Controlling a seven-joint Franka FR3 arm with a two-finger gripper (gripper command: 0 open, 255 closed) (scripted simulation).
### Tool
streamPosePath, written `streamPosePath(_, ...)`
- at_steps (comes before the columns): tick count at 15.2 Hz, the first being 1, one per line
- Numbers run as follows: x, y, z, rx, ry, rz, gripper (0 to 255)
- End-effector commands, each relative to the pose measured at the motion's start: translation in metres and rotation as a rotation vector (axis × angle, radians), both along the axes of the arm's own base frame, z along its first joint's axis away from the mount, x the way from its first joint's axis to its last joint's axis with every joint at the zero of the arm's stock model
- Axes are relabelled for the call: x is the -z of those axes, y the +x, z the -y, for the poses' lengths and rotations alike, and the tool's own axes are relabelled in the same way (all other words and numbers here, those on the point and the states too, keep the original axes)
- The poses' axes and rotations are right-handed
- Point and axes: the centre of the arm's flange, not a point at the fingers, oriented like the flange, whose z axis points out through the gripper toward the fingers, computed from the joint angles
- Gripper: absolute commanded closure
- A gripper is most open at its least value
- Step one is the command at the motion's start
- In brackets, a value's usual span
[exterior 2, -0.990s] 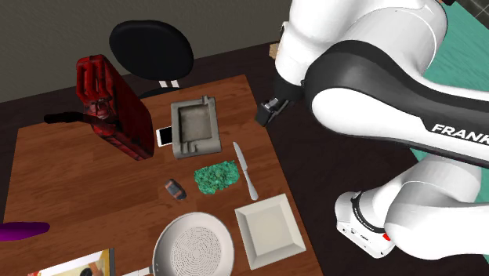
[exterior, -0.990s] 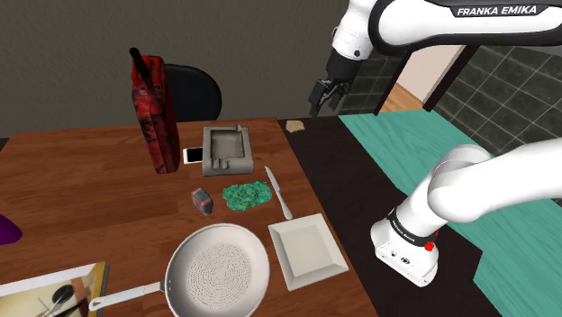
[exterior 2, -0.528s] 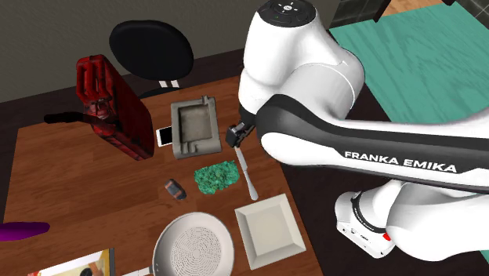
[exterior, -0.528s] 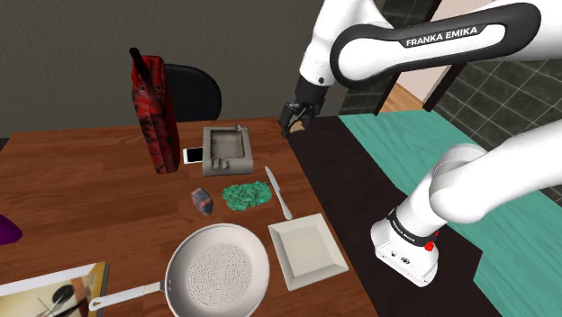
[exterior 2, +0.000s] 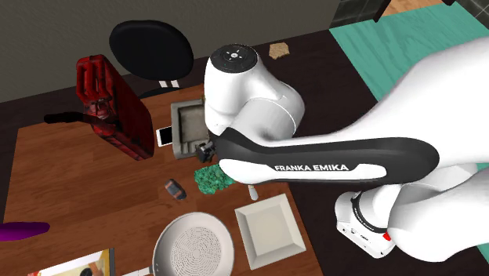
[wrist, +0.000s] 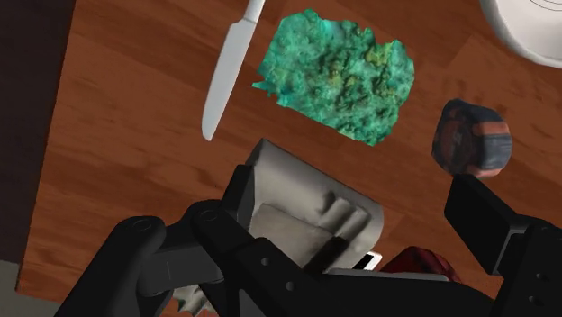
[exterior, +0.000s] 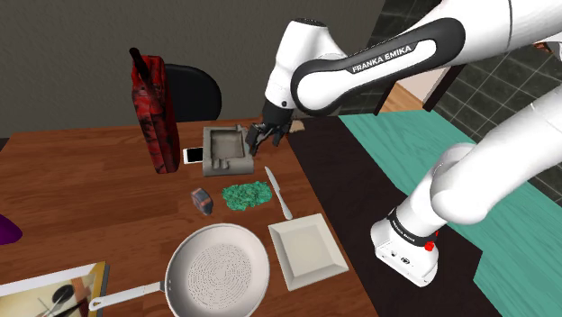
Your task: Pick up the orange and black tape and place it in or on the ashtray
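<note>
Found tape point(exterior: 202, 201) lying loose on tabletop point(exterior: 72, 180), near green patch point(exterior: 247, 194), between ashtray point(exterior: 226, 150) and pan point(exterior: 219, 270). Touching neither, so looks reachable from above. Reading tool point(exterior: 262, 137) as empty, fingers spread apart, hanging over ashtray's edge nearest knife point(exterior: 277, 192). Wrong spot for the pick, so probably in transit. Ashtray sitting hollow side up and looks empty, so a straight drop should do. Grasp not started. Next, probably: shift over tape, descend, close across its narrow width. Worth watching for a snag on green patch.
</note>
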Motion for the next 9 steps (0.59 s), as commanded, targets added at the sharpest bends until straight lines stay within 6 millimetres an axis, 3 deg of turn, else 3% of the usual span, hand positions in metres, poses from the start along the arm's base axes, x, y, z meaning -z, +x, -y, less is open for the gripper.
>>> streamPosePath(1,0.016,0.005,-0.021,-0.002,0.016,0.001,0)
streamPosePath(9,0.075,0.035,-0.096,-0.013,0.073,0.0,0)
